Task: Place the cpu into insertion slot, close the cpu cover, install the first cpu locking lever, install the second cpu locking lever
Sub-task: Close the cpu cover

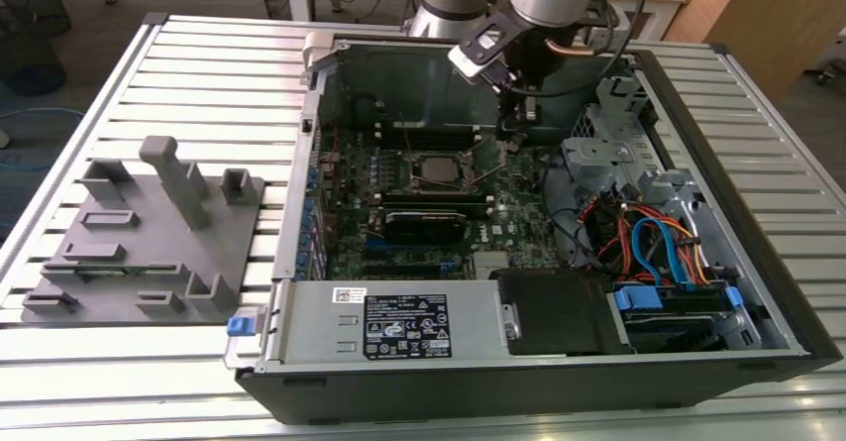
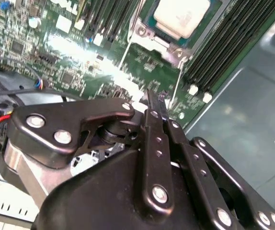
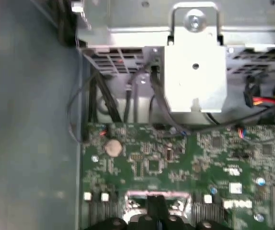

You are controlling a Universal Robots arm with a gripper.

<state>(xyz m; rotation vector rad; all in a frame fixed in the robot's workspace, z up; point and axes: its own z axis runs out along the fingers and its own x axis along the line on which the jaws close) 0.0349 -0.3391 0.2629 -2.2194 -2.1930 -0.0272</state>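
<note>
An open computer case [image 1: 740, 342] lies on the bench [image 1: 198, 55], with a moulded fixture block [image 1: 146, 253] beside it on the exterior view's left. Inside, the motherboard [image 1: 396, 213] lies flat, with the cpu [image 1: 438, 167] in the insertion slot [image 1: 410, 168] toward its far side and memory slots [image 1: 430, 199] just before and behind it. The power supply [image 1: 396, 322] lies along the case's near edge, with the drive cage [image 1: 601, 159] and cables [image 1: 655, 243] on the exterior view's right.
</note>
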